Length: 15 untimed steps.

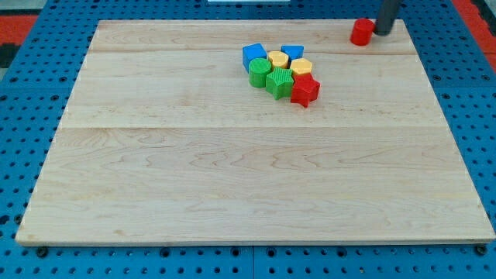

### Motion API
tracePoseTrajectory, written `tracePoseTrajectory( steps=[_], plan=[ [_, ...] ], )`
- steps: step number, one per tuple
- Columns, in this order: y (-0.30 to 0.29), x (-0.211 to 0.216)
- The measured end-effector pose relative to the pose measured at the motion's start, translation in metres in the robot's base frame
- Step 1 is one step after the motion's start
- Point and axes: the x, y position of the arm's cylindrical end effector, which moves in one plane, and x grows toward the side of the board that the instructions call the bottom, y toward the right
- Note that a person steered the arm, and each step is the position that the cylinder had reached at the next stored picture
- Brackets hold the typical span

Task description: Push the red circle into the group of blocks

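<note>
The red circle [361, 32] stands near the board's top right edge. My tip [383, 32] is just to its right, touching or nearly touching it. The group sits left of it and a little lower, at the top centre: a blue block [253, 56], a second blue block [292, 53], a yellow block [277, 60], a second yellow block [301, 67], a green block [260, 72], a second green block [279, 81] and a red star [304, 90]. They are packed together. The red circle is well apart from them.
The wooden board [232, 178] lies on a blue pegboard surface [23, 155]. The red circle is close to the board's top edge.
</note>
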Motion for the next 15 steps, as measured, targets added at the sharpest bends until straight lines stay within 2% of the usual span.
tracePoseTrajectory(
  steps=[2, 3, 4, 5, 6, 8, 10, 11, 12, 13, 15],
  plan=[
    [-0.078, -0.005],
    [-0.091, 0.015],
    [-0.019, 0.030],
    [0.007, 0.038],
    [0.019, 0.064],
    [-0.125, 0.017],
    [-0.086, 0.034],
    [-0.120, 0.054],
    [-0.121, 0.060],
    [-0.095, 0.086],
    [-0.151, 0.071]
  ],
)
